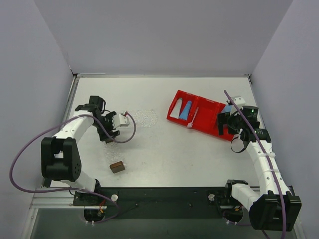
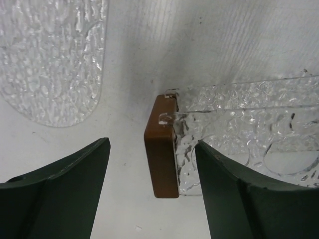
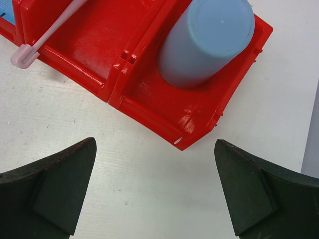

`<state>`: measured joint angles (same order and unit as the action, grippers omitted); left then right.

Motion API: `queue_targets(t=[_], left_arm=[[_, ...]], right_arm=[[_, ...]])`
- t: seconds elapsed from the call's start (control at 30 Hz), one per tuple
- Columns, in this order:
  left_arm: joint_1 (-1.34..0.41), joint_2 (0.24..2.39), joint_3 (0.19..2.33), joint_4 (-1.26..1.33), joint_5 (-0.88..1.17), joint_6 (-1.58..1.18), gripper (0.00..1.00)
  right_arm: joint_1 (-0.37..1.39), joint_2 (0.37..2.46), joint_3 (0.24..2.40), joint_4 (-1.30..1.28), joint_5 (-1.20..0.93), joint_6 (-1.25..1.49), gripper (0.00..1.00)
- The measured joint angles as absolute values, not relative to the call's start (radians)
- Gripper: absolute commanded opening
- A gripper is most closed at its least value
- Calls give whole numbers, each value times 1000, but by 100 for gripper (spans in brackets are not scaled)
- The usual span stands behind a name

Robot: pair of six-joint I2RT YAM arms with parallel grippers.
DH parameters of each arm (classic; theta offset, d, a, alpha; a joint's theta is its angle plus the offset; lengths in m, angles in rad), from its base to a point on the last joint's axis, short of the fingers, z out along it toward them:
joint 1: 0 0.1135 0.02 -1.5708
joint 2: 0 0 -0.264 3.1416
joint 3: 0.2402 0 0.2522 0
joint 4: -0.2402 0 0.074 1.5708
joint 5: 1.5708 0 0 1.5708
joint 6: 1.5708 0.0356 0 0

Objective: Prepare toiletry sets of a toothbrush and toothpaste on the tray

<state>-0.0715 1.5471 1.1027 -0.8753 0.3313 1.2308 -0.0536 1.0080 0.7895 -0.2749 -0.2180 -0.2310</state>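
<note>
clear tray (image 2: 249,114), brown block (image 2: 160,119) end, lies between wide fingers of your left gripper (image 2: 152,149); long axis runs across gap. right gripper (image 3: 154,144) wide too.

— What colour is the bin (image 3: 144,99)?
— Red. The cup (image 3: 207,40) is pale blue, the toothbrush (image 3: 50,31) pinkish white
— And the tray (image 2: 249,124)?
— Clear, with a bumpy, glittery pattern. The block (image 2: 160,149) is brown, the counter (image 3: 149,184) white
</note>
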Motion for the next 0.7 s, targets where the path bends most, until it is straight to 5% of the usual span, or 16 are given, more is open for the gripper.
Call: queue_targets(t=[0.33, 0.7], left_arm=[[-79, 1576, 1036, -850, 292, 1214, 79], [-84, 1609, 1043, -852, 263, 1139, 33]], right_arm=[[-54, 1013, 789, -275, -218, -231, 100], [-54, 1013, 789, -276, -218, -232, 100]])
